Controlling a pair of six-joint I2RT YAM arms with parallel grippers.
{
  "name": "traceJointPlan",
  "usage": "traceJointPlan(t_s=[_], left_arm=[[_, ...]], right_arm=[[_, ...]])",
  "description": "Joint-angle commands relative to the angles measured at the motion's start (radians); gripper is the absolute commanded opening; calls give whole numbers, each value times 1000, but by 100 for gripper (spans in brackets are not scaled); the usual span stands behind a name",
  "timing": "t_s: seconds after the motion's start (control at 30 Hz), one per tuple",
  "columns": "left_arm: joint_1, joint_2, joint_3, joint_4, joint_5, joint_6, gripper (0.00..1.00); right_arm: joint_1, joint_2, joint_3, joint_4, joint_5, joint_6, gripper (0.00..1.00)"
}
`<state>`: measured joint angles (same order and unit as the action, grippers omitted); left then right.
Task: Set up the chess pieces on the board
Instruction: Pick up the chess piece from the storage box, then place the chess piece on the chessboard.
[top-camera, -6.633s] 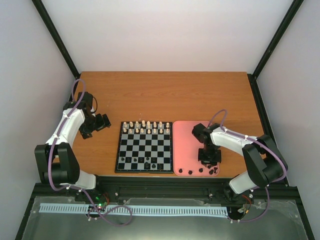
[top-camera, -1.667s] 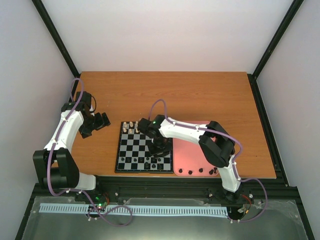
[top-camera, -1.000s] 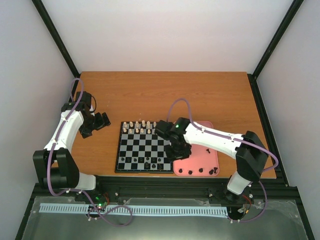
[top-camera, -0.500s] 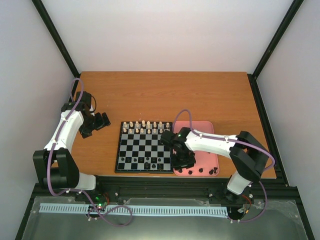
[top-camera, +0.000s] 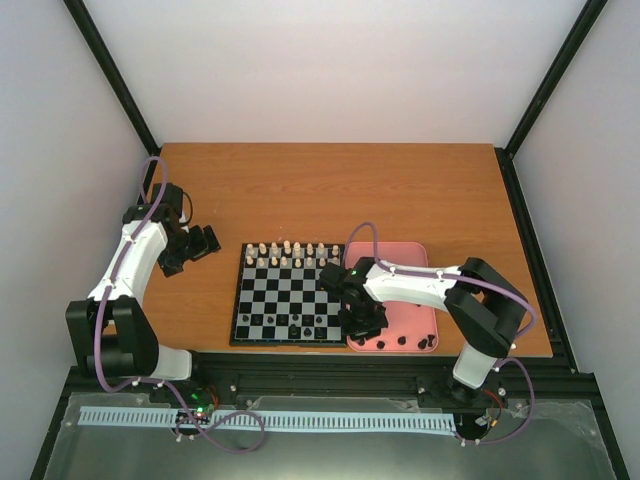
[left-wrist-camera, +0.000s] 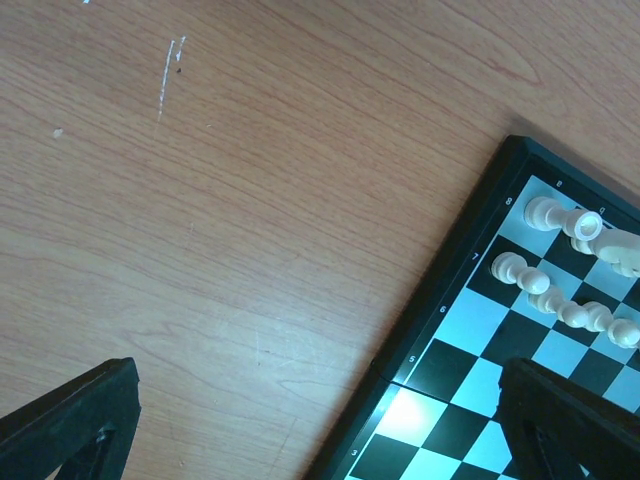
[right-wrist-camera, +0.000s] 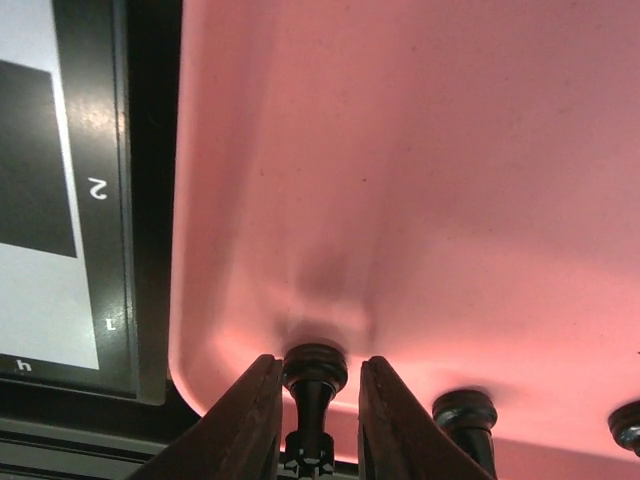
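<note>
**Top view.** The right gripper (top-camera: 362, 325) is now at the near-left corner of the pink tray (top-camera: 385, 255), just beside the board (top-camera: 288, 292). Half a second back it was a touch farther out. A second back it sat higher, on the seam between board and tray, and before that it was over the board's near right squares. The forearm has folded in closer to the base. The left gripper (top-camera: 207, 243) has not shifted. It is parked over the table (top-camera: 330, 190) left of the board, well apart from it. Some black chess pieces (top-camera: 401, 341) are lined along the tray's near edge, and a few more stand on the board's near rows. The cream-white pieces (top-camera: 285, 255) fill the two far rows, as before. No writing is legible from here.

**Left wrist.** The fingers (left-wrist-camera: 75, 420) are spread wide at the bottom corners of the frame with nothing between them. Bare wood lies below, with the board's corner at right. The rim digits 8, 7, 6, 5 and 3 read clearly. Two rows of cream-white pieces run off the right edge.

**Right wrist.** The fingers have closed in on either side of one black piece (right-wrist-camera: 315, 385), which stands at the tray's corner wall. One finger looks to be against its base, while a thin strip of pink shows on the other side. I cannot tell whether the grip is firm. Two more black pieces sit to the right along the same edge. On the board rim at left there is a "2", a mark that reads as "1", and an "h".
</note>
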<state>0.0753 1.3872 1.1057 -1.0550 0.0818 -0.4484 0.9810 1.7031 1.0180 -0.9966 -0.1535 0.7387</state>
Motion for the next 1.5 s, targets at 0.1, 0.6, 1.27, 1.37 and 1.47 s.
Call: traceJointPlan(t_s=[0.1,0.6,1.27,1.37,1.47], left_arm=[[-7,-4,-4,5,-10,9,100],[-6,-17,-10,2,-2,10,100],[-6,-19,6,-5,-8,11,100],[-6,-18,5,-5,-7,11,100],[-6,-15,2,-2,-9,11,100]], right_arm=[[-7,1,-6,-7,-5,5,21],[-7,-26,104,-105,28,15,11],[-15,155,331,-92,37,-77,11],[-19,159,336,-92,36,-80,11],[-18,149,332,-92,18,-72,10]])
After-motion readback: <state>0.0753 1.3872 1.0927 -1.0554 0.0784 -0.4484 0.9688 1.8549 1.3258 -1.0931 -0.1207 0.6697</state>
